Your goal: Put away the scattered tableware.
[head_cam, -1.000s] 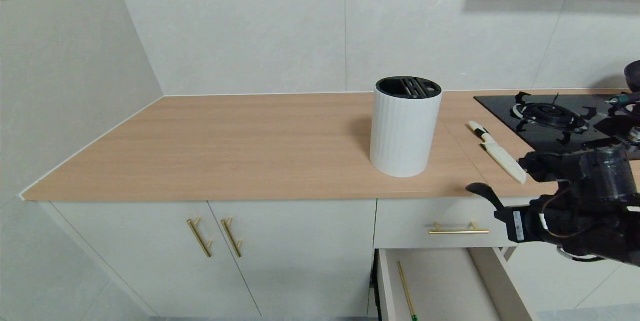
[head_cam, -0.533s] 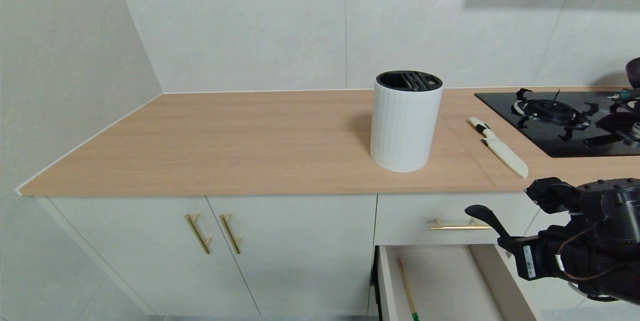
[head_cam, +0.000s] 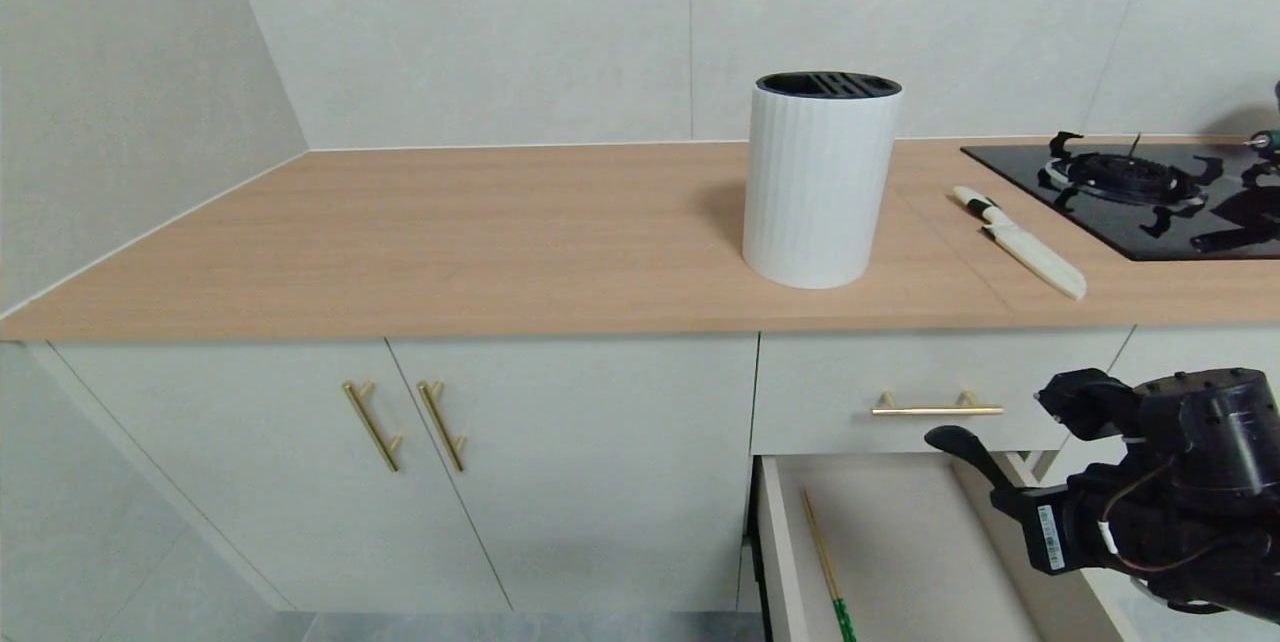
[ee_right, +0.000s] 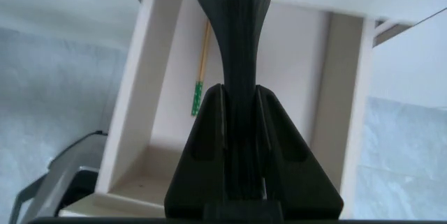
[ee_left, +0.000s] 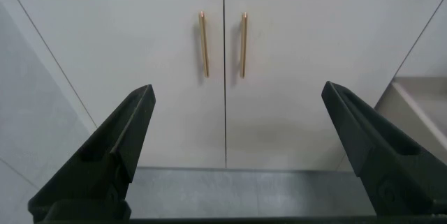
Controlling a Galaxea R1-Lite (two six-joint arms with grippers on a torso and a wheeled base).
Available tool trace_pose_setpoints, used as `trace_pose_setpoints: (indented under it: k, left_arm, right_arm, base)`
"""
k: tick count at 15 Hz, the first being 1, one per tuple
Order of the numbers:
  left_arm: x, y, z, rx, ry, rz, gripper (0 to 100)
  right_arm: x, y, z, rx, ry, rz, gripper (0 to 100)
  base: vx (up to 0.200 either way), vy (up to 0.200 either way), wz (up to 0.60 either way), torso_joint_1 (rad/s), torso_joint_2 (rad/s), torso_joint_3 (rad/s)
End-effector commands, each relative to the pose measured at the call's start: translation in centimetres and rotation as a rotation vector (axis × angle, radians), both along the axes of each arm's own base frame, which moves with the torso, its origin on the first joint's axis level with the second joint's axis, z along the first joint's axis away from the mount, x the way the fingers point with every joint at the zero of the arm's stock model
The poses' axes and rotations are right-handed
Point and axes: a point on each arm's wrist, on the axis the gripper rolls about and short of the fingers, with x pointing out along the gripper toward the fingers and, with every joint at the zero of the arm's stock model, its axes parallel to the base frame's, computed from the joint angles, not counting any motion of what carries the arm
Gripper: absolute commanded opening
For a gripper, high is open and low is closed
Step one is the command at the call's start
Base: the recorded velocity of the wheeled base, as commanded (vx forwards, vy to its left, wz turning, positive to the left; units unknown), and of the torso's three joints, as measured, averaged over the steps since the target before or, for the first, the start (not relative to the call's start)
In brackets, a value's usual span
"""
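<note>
1. A white ribbed knife holder [head_cam: 820, 187] with a black slotted top stands upright on the wooden surface [head_cam: 450, 242].
2. A knife [head_cam: 1020, 242] lies flat on the surface at 3 o'clock from the holder, near it but not touching. Its handle end points to about 11 o'clock, toward the wall, and its pale blade points to about 5 o'clock, toward the front edge.
3. A black gas stove [head_cam: 1130, 192] is at 2 o'clock from the knife, apart from it.
4. Below the surface, at about 5 o'clock from the holder, an open drawer [head_cam: 1005, 467] is pulled out under a closed one with a gold handle [head_cam: 937, 409].
5. One chopstick [head_cam: 825, 567] with a green end lies inside the open drawer, just beside its wall on the 9 o'clock side. The right wrist view also shows this chopstick [ee_right: 202, 63] lying along the length of the drawer [ee_right: 133, 77].
6. The right hand [head_cam: 950, 440] hangs over the 3 o'clock side of the open drawer. Its fingers [ee_right: 230, 15] are closed on a long black object.
7. The left hand [ee_left: 236, 91] has its fingers [ee_left: 133, 126] spread wide with nothing between them. It faces two cabinet doors [ee_left: 140, 56] with gold handles.
</note>
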Motion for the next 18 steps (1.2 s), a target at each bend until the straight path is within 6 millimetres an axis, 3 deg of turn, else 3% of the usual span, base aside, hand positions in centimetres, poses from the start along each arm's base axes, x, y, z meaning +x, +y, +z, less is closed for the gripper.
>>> trace_pose_setpoints:
  k: [1,12,18]
  left_arm:
    - [0.0,0.0,0.0,-0.002,-0.001,0.001,100]
    - [0.0,0.0,0.0,0.0,-0.001,0.001,100]
    - [0.0,0.0,0.0,0.0,-0.001,0.001,100]
  right_arm:
    - [0.2,0.1,-0.6,-0.009,0.024,0.001,0]
    - [0.8,0.4,-1.7,-0.017,0.028,-0.001,0]
    - [0.8,0.4,-1.7,-0.018,0.03,-0.001,0]
  base:
    - [0.0,0.0,0.0,-0.178,0.48,0.29]
    - [0.0,0.0,0.0,-0.135,0.46,0.314]
    - [0.0,0.0,0.0,-0.016,0.07,0.052]
